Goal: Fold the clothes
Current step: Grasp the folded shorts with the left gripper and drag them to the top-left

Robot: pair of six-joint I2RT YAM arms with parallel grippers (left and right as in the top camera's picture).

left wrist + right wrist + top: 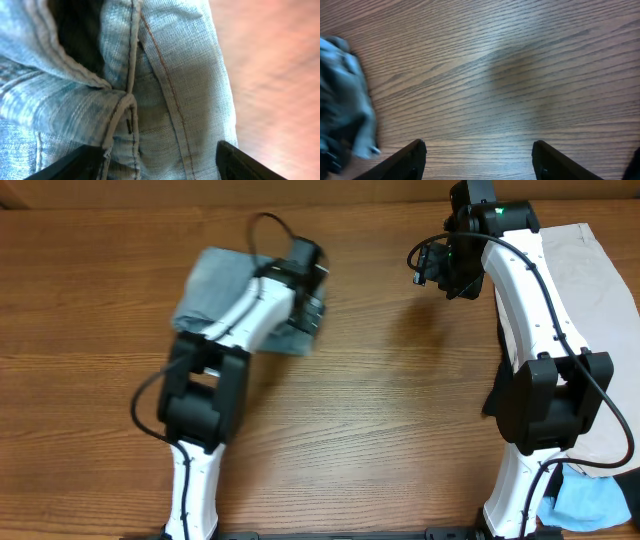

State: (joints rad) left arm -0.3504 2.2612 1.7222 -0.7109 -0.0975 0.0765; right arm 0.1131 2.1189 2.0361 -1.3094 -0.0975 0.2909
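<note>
The clothes I am working on are faded light-blue denim shorts (215, 285), lying bunched on the left of the table. My left gripper (308, 308) hangs over their right edge. In the left wrist view the denim (165, 90) fills most of the frame, showing seams and a hem. The left gripper (157, 150) stands open, its jaws wide apart with the cloth close beneath them and nothing pinched. My right gripper (440, 272) is off to the right of the shorts. It (479, 145) is open above bare wood, and a corner of the denim (342, 95) shows at the left.
A beige garment (600, 310) is spread along the right edge, partly under the right arm. A pale-blue garment (590, 502) lies at the bottom right corner. Wooden tabletop (380, 410) stretches between the two arms.
</note>
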